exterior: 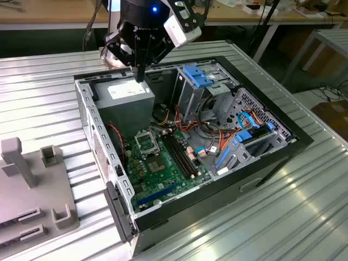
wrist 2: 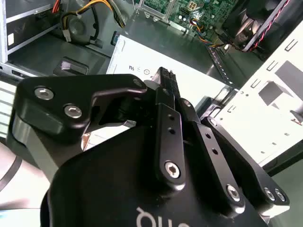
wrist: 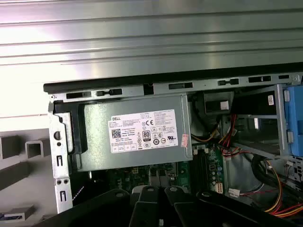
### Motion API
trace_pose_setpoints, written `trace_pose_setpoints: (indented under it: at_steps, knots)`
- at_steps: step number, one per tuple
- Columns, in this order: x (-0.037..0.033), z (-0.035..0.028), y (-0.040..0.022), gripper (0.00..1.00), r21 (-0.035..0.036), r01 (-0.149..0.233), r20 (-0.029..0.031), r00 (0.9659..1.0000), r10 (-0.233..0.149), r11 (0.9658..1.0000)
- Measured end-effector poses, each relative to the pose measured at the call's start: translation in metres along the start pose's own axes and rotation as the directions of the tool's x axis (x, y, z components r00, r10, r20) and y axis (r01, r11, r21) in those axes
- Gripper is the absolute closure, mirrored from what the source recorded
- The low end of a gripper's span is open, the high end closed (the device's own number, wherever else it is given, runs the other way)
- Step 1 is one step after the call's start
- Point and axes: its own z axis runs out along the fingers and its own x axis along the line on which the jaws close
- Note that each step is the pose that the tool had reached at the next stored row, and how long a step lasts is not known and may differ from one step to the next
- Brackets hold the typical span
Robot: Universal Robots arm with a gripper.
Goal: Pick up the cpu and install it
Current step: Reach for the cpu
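My gripper (exterior: 140, 75) hangs over the back corner of the open computer case (exterior: 100, 147), just above the grey power supply (exterior: 128, 92). Its two dark fingers (wrist 2: 166, 82) stand pressed together and point down at the power supply's labelled top (wrist: 137, 132). I see nothing between them. The cpu is hidden or out of view. Further down in the case, on the green motherboard (exterior: 163, 176), lies the silvery metal square socket frame (exterior: 145, 142), well below and in front of the gripper. A smaller bare grey chip (exterior: 157, 166) sits just past it.
A grey fixture (exterior: 32, 185) with upright posts and slots stands on the ribbed metal table at the exterior view's left. Inside the case are a blue-topped drive cage (exterior: 197, 75), memory slots (exterior: 182, 155), and loose red, orange and blue cables (exterior: 239, 128).
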Motion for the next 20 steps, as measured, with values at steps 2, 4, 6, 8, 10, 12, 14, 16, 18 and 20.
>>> trace_pose_setpoints:
  at_steps: [2, 4, 6, 8, 10, 12, 14, 16, 18, 20]
  knots:
    - [0.0, 0.0, 0.0, 0.89, 0.0, 0.0, 0.0, 1.0, 0.0, 1.0]
    - [0.0, 0.0, 0.0, 0.89, 0.0, 0.0, 0.0, 1.0, 0.0, 1.0]
    - [0.0, 0.0, 0.0, 0.89, 0.0, 0.0, 0.0, 1.0, 0.0, 1.0]
    - [0.0007, 0.0, 0.0, 0.89, 0.0001, 0.0, 0.0, 1.0, 0.0, 1.0]
    - [0.0018, 0.0, -0.0001, 0.89, 0.0, 0.0, 0.0, 1.0, 0.0, 1.0]
    - [0.0032, -0.0001, -0.0003, 0.89, 0.0, 0.0, 0.0001, 1.0, 0.0, 1.0]
    - [0.0049, -0.0001, -0.0004, 0.89, 0.0, 0.0, 0.0, 1.0, 0.0, 1.0]
    - [0.0067, -0.0002, -0.0005, 0.89, 0.0, 0.0, 0.0, 1.0, 0.0, 1.0]
    - [0.0077, -0.0002, -0.0006, 0.89, -0.0001, 0.0, 0.0, 1.0, 0.0, 1.0]
    - [0.0087, -0.0002, -0.0006, 0.89, 0.0, 0.0, -0.0001, 1.0, 0.0, 1.0]
